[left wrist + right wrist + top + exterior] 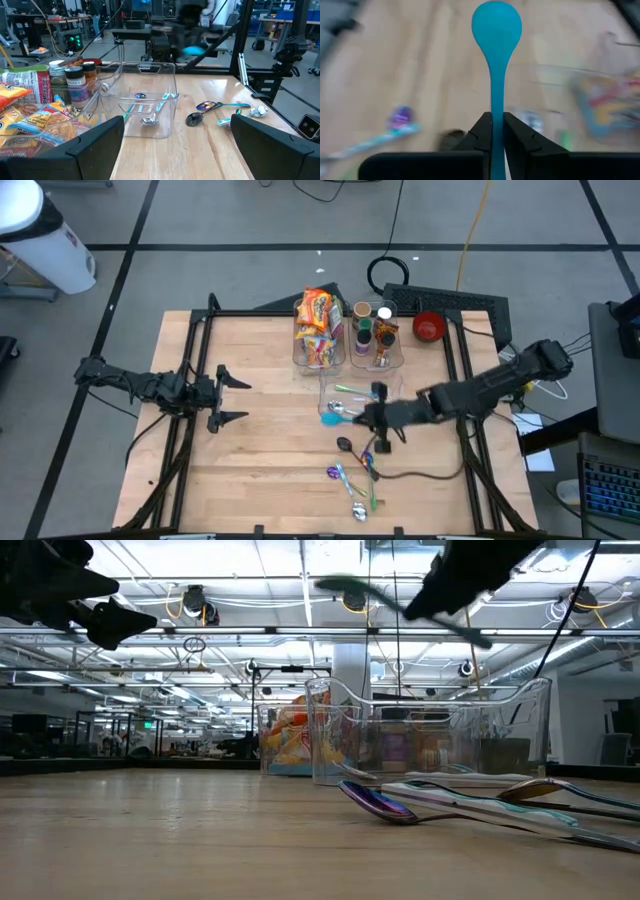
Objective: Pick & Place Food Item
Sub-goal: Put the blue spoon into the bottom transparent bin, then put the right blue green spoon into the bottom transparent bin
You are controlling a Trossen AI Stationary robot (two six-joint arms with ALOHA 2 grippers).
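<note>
The left half of the tabletop is bare wood, open to a pass from the left tool. Along the far edge three clear bins stand close together: the snack bin, the jar bin and a low bin just before them. Scattered spoons clutter the near right, under the right tool with its blue spoon

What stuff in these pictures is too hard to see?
- Jar labels, high view: too small to read.
- Blue spoon's handle end, right wrist view: hidden between the right gripper's fingers.
- Table things behind the spoon, right wrist view: blurred.
- Left gripper, low view: cut off by the edge.
</note>
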